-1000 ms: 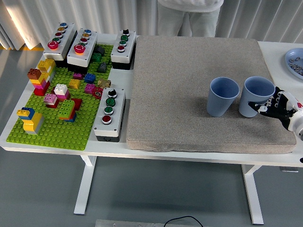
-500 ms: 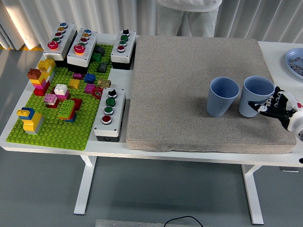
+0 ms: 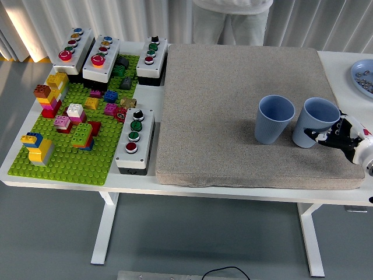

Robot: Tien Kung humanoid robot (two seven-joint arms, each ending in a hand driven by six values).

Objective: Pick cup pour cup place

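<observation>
1. While the right robot hand [image 3: 335, 135] is wrapping its fingers around the right cup [image 3: 313, 121], that cup is now tilting off the grey mat [image 3: 233, 105] just right of the left cup [image 3: 274, 118], so the lift is probably beginning.
2. Beyond the wrist the arm is running out of frame; any contents of either cup are hard to make out.

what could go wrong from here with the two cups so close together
The right hand grips the right blue ribbed cup low on its side, and that cup already leans away from the left blue ribbed cup. The gap between them is small, so lifting could knock the left one over. The soft grey felt mat may also let either cup tip easily.
</observation>
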